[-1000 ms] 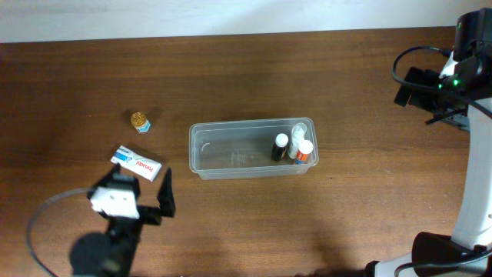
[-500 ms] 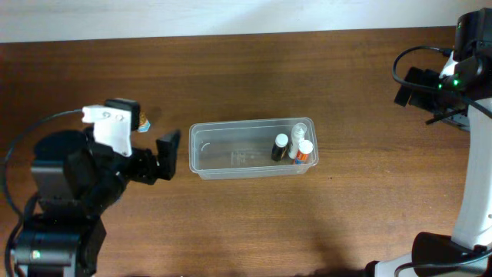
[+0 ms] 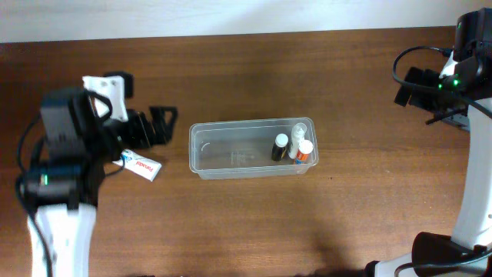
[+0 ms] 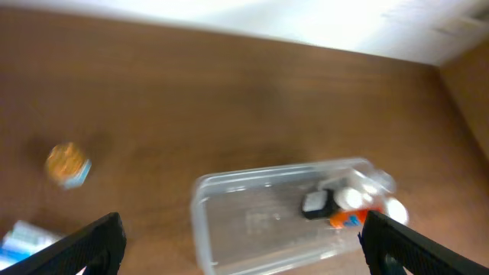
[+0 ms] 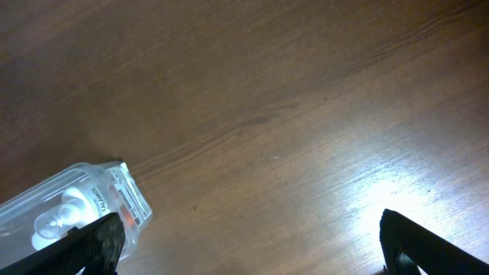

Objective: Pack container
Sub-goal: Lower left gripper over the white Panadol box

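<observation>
The clear container point(image 3: 231, 152) lies at the table's middle and shows in the left wrist view point(image 4: 252, 229) too. At its right end it holds a white-capped black bottle point(image 3: 280, 146), a white bottle point(image 3: 297, 137) and an orange-labelled bottle point(image 3: 305, 151). My left gripper point(image 3: 159, 125) is open and empty, just left of the container, with its fingers wide apart in the left wrist view point(image 4: 241, 252). My right gripper point(image 3: 410, 85) is open and empty at the far right; its view point(image 5: 252, 252) shows the container's corner point(image 5: 72, 210).
A white, blue and red tube box point(image 3: 141, 165) lies left of the container, partly under my left arm. A small gold-topped item point(image 4: 67, 163) sits behind the box in the left wrist view; the arm hides it from overhead.
My left arm has swung from the table's front left up and back, to just left of the container. It now covers the gold-topped item. The right arm has not moved.
</observation>
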Controlling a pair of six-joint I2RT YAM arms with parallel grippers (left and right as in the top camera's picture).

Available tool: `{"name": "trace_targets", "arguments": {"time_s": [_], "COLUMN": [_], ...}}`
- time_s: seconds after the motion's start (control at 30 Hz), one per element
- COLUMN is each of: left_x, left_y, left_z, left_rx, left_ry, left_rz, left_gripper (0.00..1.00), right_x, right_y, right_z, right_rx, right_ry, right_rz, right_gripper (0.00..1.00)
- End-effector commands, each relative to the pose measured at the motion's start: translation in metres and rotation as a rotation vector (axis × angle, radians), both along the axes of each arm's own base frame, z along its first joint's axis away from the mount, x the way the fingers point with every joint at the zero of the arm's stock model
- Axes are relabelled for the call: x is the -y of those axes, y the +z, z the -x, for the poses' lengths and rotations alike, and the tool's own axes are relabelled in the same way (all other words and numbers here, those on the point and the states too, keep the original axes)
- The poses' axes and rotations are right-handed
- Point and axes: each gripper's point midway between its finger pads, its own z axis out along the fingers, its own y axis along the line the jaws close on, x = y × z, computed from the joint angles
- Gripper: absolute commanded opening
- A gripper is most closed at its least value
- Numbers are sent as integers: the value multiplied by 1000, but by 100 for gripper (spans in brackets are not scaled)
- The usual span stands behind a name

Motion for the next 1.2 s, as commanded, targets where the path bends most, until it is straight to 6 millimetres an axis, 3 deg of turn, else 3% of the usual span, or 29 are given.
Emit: {"name": "trace_targets", "arguments": {"time_s": [0.0,0.17,0.27,0.4,0.67,0.83,1.03,1.17], "left_x": [-39,-91,-107,-114,-128,-124,-115,-110], "left_y": [-40,-116,-148,-178,-201,-198,-204,-211], "left_z": [-21,-22,-16,-19,-26,-37,-19,-13], "left_rx": [-175,-453,-576,-660,-681,-616,-689,-728], "left_ry": [211,478,586,643,686,509,445,521], "left_rz": [73,57,47,64,4,-85,-152,-104], "left_gripper": [99,99,99,99,99,99,99,99], "right_x": [4,4,4,4,4,4,4,4], "right_y": [2,2,2,2,2,2,2,2], "right_z": [0,0,0,0,0,0,0,0], "right_rx": [7,7,7,7,7,7,7,7], "right_ry": [-17,-17,-17,-17,-17,-17,-17,-17], "right_rz": [10,10,10,10,10,10,10,10], "right_gripper": [98,98,98,99,98,98,98,98]}}
